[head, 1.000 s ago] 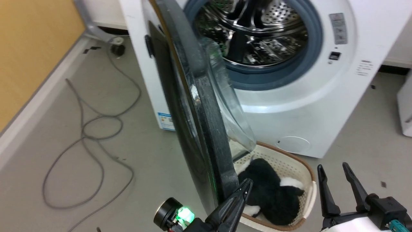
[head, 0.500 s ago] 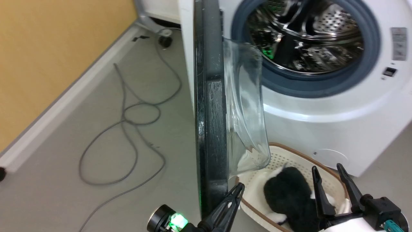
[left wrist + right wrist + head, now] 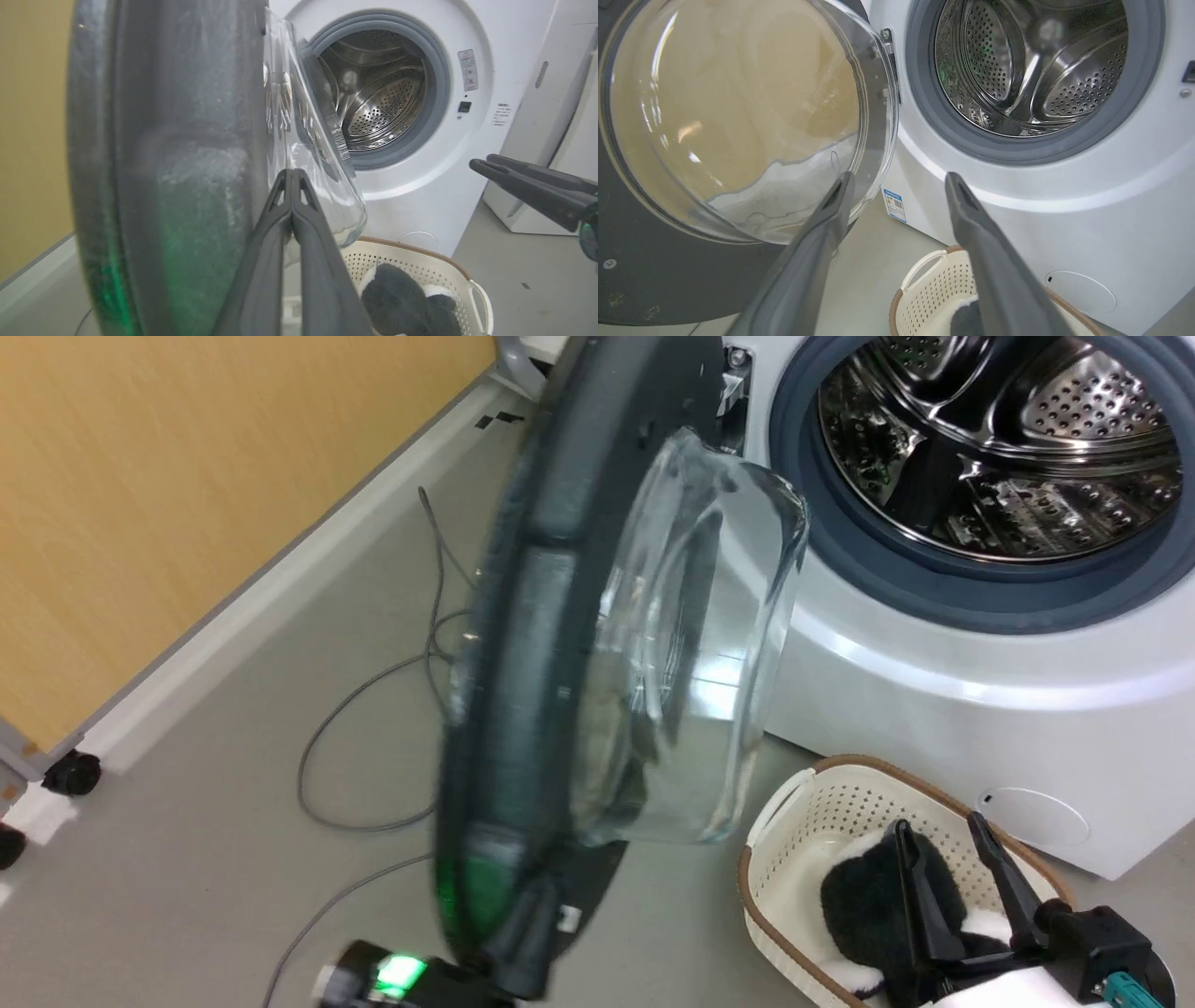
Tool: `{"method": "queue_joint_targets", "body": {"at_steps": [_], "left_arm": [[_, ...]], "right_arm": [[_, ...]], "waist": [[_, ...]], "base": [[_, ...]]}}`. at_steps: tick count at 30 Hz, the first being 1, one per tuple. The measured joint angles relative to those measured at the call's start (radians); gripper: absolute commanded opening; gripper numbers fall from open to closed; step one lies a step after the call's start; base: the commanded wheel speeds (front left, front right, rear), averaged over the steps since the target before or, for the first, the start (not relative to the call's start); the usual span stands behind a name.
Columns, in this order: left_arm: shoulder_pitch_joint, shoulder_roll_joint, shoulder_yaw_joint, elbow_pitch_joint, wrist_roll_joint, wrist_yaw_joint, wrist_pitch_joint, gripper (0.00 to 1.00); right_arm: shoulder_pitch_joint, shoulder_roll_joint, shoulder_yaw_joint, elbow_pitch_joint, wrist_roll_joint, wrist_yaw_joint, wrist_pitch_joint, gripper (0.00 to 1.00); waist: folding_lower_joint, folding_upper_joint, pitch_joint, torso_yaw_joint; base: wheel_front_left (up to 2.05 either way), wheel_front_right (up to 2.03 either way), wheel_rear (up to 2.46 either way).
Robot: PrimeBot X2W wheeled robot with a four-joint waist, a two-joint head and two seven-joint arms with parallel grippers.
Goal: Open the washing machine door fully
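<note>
1. A white front-loading washing machine (image 3: 934,709) stands at the head view's right. Its steel drum (image 3: 1008,439) is exposed inside a grey rubber ring (image 3: 840,551).
2. The round glossy black washing machine door (image 3: 523,644) stands open at the washer's left side, its bulging clear glass bowl facing the robot's right.
3. A cream perforated plastic basket (image 3: 775,821) with a brown rim sits on the grey floor (image 3: 233,803) before the washer. It holds a black-and-white plush thing (image 3: 868,905).
4. The right gripper (image 3: 899,177) hangs over the basket, fingers spread, empty.
5. The left gripper (image 3: 293,173) has its fingers pressed together on nothing, tips by the door's inner face. Whether they touch it is unclear.
</note>
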Motion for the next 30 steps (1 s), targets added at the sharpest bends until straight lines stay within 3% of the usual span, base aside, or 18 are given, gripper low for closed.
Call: {"method": "queue_joint_targets", "body": {"at_steps": [10,13,23,24,30], "left_arm": [[-0.040,0.046,0.231,0.028,-0.034,0.026,0.000,0.00],[-0.074,0.027,0.316,0.064,-0.115,0.019,0.000,0.00],[-0.210,0.012,0.522,0.164,-0.109,0.017,0.000,0.00],[-0.249,0.009,0.590,0.198,-0.111,0.015,0.000,0.00],[-0.323,0.014,0.723,0.267,-0.109,-0.003,0.000,0.00]], "right_arm": [[-0.012,0.000,0.008,0.010,-0.013,0.000,0.000,1.00],[-0.018,0.000,0.006,0.014,-0.030,0.000,0.000,1.00],[-0.054,0.001,-0.003,0.015,-0.062,0.000,0.000,1.00],[-0.063,0.002,-0.005,0.015,-0.072,0.000,0.000,1.00],[-0.096,-0.004,-0.007,0.015,-0.074,0.000,0.000,1.00]], "waist": [[0.0000,0.0000,0.027,-0.001],[0.0000,0.0000,0.042,-0.008],[0.0000,0.0000,0.108,-0.056],[0.0000,0.0000,0.129,-0.072],[0.0000,0.0000,0.173,-0.100]], "base": [[0.00,0.00,0.00],[0.00,0.00,0.00],[0.00,0.00,0.00],[0.00,0.00,0.00],[0.00,0.00,0.00]]}}
